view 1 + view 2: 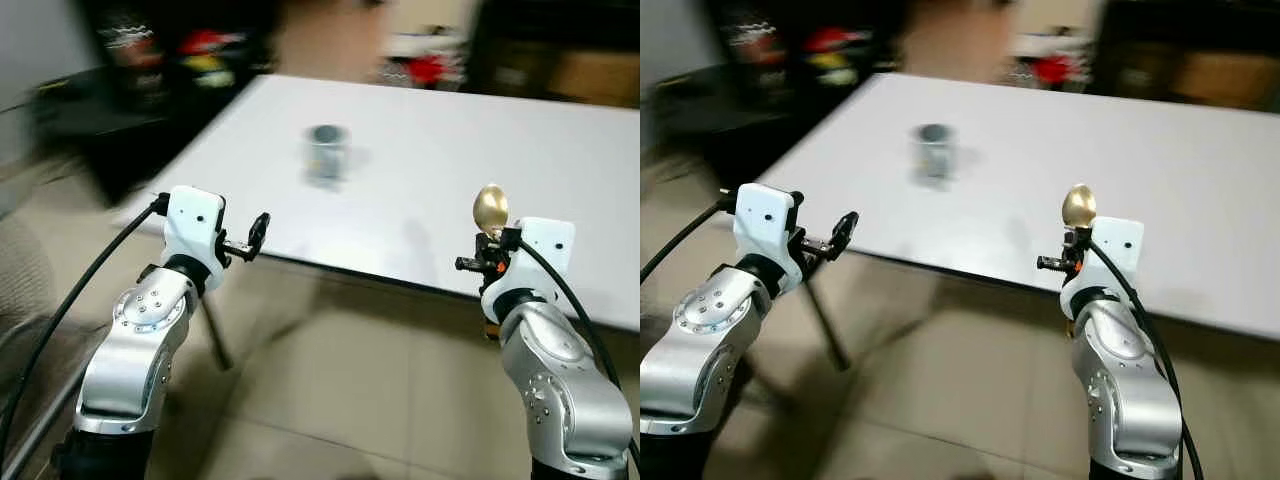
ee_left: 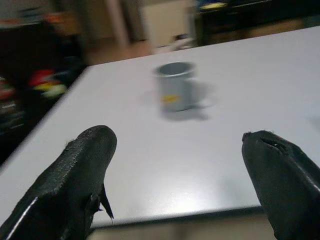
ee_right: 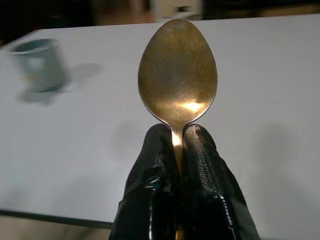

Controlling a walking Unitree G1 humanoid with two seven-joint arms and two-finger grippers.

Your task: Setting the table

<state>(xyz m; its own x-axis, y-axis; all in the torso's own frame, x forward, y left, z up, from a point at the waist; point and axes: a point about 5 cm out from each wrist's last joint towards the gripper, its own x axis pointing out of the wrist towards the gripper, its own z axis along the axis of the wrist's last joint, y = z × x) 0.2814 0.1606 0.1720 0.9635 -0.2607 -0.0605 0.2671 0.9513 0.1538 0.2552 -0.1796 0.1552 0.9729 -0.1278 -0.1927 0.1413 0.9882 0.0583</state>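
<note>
A gold spoon (image 3: 177, 80) stands upright, bowl up, in my right gripper (image 3: 176, 137), which is shut on its neck. That gripper (image 1: 487, 252) hovers at the near edge of the white table (image 1: 520, 160). A grey mug (image 1: 325, 152) stands on the table farther in, towards the left, also seen as the mug (image 2: 175, 86) in the left wrist view. My left gripper (image 1: 258, 233) is open with nothing between its fingers (image 2: 80, 175), held just off the table's near left edge.
Dark shelves and furniture with red and white items (image 1: 200, 50) stand blurred behind the table. A black table leg (image 1: 213, 330) slants down to the tiled floor (image 1: 330, 400) under the near left corner.
</note>
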